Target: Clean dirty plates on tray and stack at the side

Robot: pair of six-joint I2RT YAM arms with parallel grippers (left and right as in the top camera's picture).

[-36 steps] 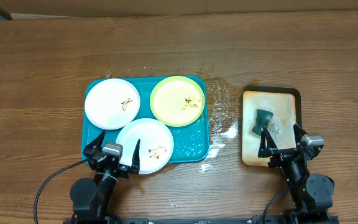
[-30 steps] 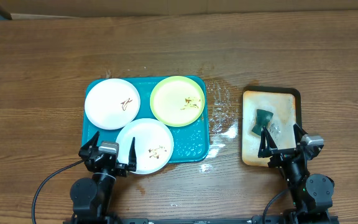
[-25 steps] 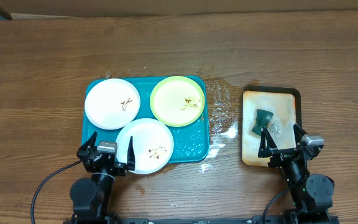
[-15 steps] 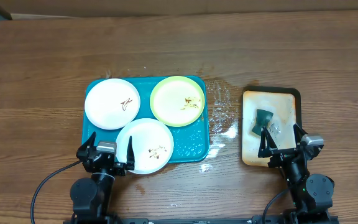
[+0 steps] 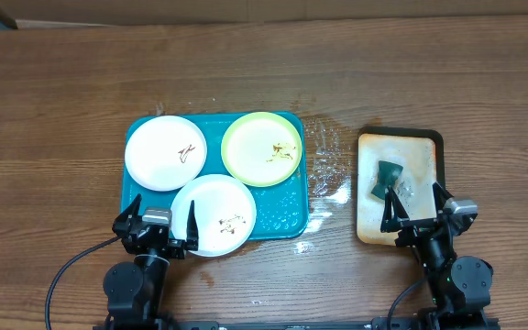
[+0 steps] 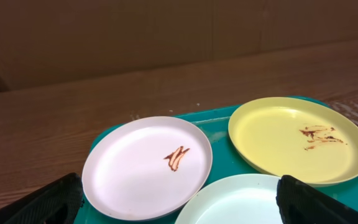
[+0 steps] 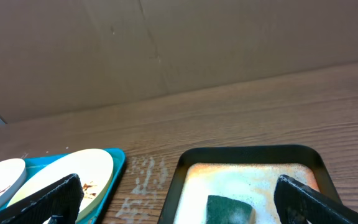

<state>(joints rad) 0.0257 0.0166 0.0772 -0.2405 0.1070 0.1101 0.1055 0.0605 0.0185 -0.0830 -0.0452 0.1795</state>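
Note:
Three dirty plates lie on the teal tray [image 5: 287, 218]: a white plate [image 5: 165, 153] at back left, a yellow-green plate [image 5: 261, 148] at back right, and a white plate [image 5: 214, 215] at the front. All carry brown smears. My left gripper [image 5: 161, 224] is open at the tray's near left edge, its fingers either side of the front plate's near rim. In the left wrist view the back white plate [image 6: 146, 167], the yellow-green plate [image 6: 299, 139] and the front plate [image 6: 241, 202] show. My right gripper [image 5: 418, 207] is open above the near end of the cream tray.
A cream tray with a black rim [image 5: 434, 139] stands to the right, soapy, with a dark green sponge [image 5: 386, 178] in it; the sponge [image 7: 230, 210] also shows in the right wrist view. Water drops [image 5: 326, 165] lie on the wood between the trays. A cardboard wall [image 7: 179, 43] closes the back.
My left gripper has shifted slightly left at the tray's near edge. The right arm, plates and sponge have not moved.

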